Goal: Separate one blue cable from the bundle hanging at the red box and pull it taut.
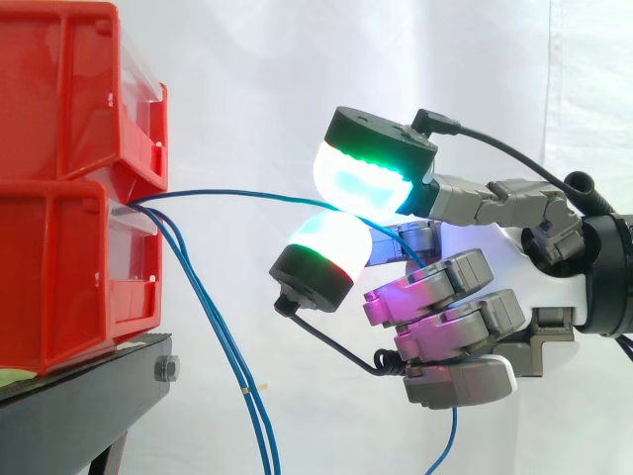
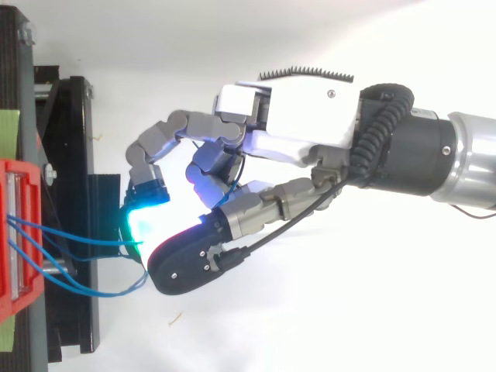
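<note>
Beside red bins, hand pinches blue cable; side-on, others dangle.

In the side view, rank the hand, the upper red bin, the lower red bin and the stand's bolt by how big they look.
Largest: hand, pinching the blue cable, though it may be nearer the camera.
Next: upper red bin and lower red bin look alike, both cut by the edge; no ranking.
Smallest: bolt.

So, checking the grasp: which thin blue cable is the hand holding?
The thin blue cable running nearly level from the red plastic bin into the hand; the other cables hang down.
</note>
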Robot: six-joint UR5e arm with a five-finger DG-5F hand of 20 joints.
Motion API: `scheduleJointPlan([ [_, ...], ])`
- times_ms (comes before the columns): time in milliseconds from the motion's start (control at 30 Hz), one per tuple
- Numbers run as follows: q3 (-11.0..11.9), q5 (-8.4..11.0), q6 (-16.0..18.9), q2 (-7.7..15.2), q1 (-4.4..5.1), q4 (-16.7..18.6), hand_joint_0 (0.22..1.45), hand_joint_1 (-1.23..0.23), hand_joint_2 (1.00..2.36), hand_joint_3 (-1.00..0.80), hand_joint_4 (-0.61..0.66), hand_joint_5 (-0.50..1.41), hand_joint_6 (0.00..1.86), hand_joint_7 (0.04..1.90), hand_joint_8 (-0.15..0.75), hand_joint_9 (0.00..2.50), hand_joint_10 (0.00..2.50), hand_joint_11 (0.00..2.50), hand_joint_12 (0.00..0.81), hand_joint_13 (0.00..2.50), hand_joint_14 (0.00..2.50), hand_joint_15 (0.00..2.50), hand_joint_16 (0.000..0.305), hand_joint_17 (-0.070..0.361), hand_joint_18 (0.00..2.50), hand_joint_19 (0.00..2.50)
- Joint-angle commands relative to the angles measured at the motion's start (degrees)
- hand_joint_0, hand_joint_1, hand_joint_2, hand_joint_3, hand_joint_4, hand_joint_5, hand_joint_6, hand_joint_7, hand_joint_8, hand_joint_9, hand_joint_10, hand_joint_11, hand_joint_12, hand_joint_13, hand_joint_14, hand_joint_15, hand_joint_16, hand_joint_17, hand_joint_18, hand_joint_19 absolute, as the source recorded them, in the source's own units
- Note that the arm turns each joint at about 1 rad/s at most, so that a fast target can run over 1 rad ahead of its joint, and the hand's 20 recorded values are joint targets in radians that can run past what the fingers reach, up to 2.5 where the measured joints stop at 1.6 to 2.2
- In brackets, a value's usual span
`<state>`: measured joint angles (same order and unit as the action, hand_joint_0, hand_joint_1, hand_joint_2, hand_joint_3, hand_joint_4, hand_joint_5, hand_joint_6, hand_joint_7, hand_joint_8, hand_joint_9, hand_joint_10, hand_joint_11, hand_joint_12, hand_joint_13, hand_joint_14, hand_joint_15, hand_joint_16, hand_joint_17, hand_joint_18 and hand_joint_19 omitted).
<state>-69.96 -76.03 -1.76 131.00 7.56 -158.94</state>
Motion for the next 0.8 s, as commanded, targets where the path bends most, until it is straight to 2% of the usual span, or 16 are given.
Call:
scheduleJointPlan([
  [0, 0.0, 0.0, 0.0, -0.04, 0.0, -0.06, 0.62, -0.82, 1.02, -0.04, -0.12, -0.13, 0.92, 1.28, 0.348, 1.01, 1.48, 1.37, 0.382, 1.33, 1.08, 1.48, 0.052, 0.118, 1.39, 1.17],
  [233, 0.0, 0.09, 0.0, -0.04, 0.0, -0.15, 0.63, -0.82, 1.02, -0.03, -0.1, -0.13, 0.92, 1.28, 0.36, 1.01, 1.46, 1.37, 0.391, 1.32, 1.1, 1.47, 0.053, 0.12, 1.39, 1.16],
  [367, -0.09, -0.09, 0.44, -0.04, 0.0, -2.17, 0.63, -0.82, 1.02, -0.03, -0.1, -0.13, 0.92, 1.28, 0.359, 1.01, 1.46, 1.38, 0.388, 1.32, 1.09, 1.47, 0.052, 0.118, 1.39, 1.17],
  [433, -0.71, -1.05, 0.35, -0.04, 0.0, -3.75, 0.63, -0.82, 1.02, -0.03, -0.1, -0.12, 0.92, 1.28, 0.364, 1.01, 1.46, 1.37, 0.395, 1.32, 1.1, 1.46, 0.053, 0.119, 1.39, 1.17],
  [467, -1.15, -2.46, 0.17, -0.13, 0.0, -4.45, 0.63, -0.82, 1.02, -0.03, -0.09, -0.12, 0.92, 1.27, 0.359, 1.01, 1.46, 1.38, 0.392, 1.32, 1.1, 1.46, 0.052, 0.118, 1.38, 1.17],
  [500, -1.85, -5.01, -0.18, -0.22, 0.0, -4.98, 0.63, -0.82, 1.02, -0.03, -0.09, -0.12, 0.92, 1.28, 0.36, 1.01, 1.46, 1.36, 0.384, 1.32, 1.11, 1.45, 0.053, 0.118, 1.39, 1.17],
  [533, -1.85, -5.01, -0.18, -0.22, 0.0, -4.98, 0.63, -0.82, 1.02, -0.03, -0.08, -0.12, 0.92, 1.27, 0.367, 1.01, 1.46, 1.36, 0.384, 1.32, 1.11, 1.45, 0.053, 0.119, 1.38, 1.17],
  [567, -2.81, -7.12, -0.44, -0.57, 0.0, -5.42, 0.63, -0.82, 1.02, -0.03, -0.08, -0.12, 0.92, 1.28, 0.365, 1.01, 1.47, 1.35, 0.385, 1.32, 1.11, 1.45, 0.053, 0.118, 1.39, 1.17],
  [600, -3.78, -8.44, -0.62, -0.83, 0.0, -5.51, 0.63, -0.82, 1.02, -0.03, -0.08, -0.12, 0.92, 1.28, 0.366, 1.01, 1.47, 1.35, 0.393, 1.32, 1.11, 1.46, 0.053, 0.12, 1.39, 1.16],
  [667, -5.19, -9.05, -0.62, -1.18, -0.18, -5.07, 0.63, -0.82, 1.02, -0.03, -0.08, -0.12, 0.92, 1.28, 0.367, 1.01, 1.47, 1.36, 0.389, 1.32, 1.11, 1.46, 0.052, 0.118, 1.38, 1.16],
  [767, -8.18, -8.96, -0.62, -2.59, -0.27, -2.26, 0.63, -0.82, 1.02, -0.03, -0.08, -0.12, 0.92, 1.27, 0.364, 1.01, 1.47, 1.36, 0.384, 1.32, 1.11, 1.45, 0.053, 0.119, 1.38, 1.16],
])
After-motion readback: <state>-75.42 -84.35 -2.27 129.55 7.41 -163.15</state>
